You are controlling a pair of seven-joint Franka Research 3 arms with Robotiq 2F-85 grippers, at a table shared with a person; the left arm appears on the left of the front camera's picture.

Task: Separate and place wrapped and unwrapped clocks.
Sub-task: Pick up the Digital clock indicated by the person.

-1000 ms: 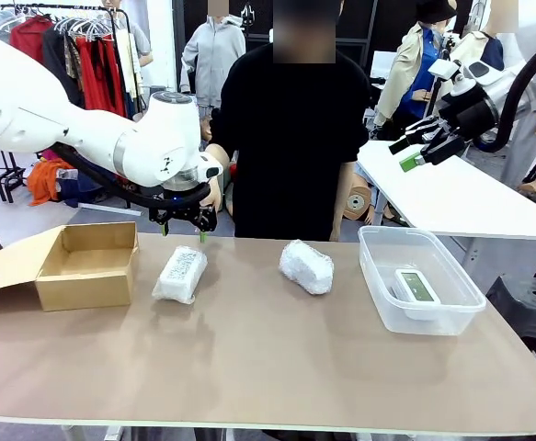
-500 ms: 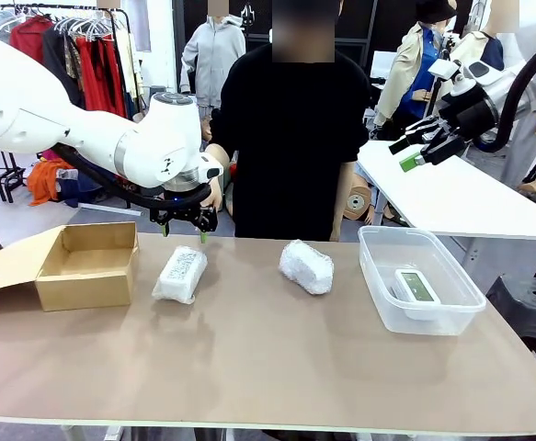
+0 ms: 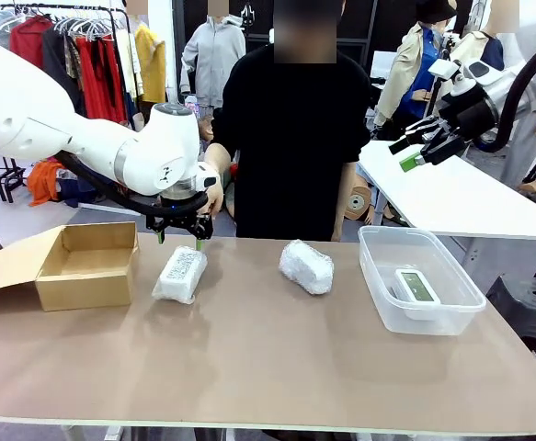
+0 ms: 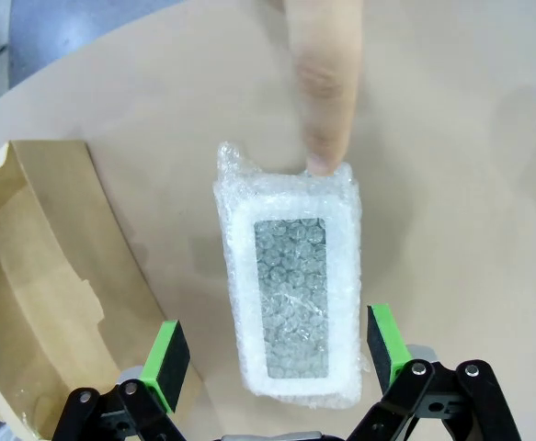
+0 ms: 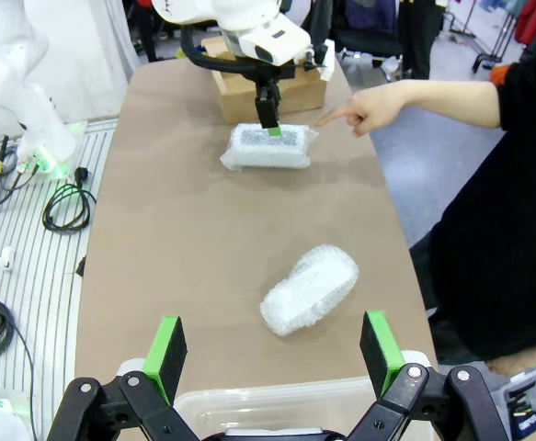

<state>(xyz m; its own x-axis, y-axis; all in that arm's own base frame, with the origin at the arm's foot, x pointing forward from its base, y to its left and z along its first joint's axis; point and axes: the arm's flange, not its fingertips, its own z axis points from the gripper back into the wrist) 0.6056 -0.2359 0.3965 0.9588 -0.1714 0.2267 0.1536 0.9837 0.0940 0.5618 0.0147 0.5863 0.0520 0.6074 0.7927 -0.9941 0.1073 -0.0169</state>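
The left gripper (image 4: 275, 354) hangs released, jaws wide either side of the near end of the flat wrapped bundle (image 4: 290, 303), while a person's finger (image 4: 323, 156) touches its 12 o'clock end, the rest of that hand cut off at the top edge. A grey-green panel shows dimly through that wrap, but the rounder wrapped bundle (image 3: 306, 266), at 3 o'clock from it, hides its contents. The right gripper (image 3: 405, 153), raised at 2 o'clock, is spread and holds nothing; the unwrapped clock (image 3: 416, 286) lies in the clear bin (image 3: 433, 322) at the table's 3 o'clock side, partly veiled by the bin's wall.
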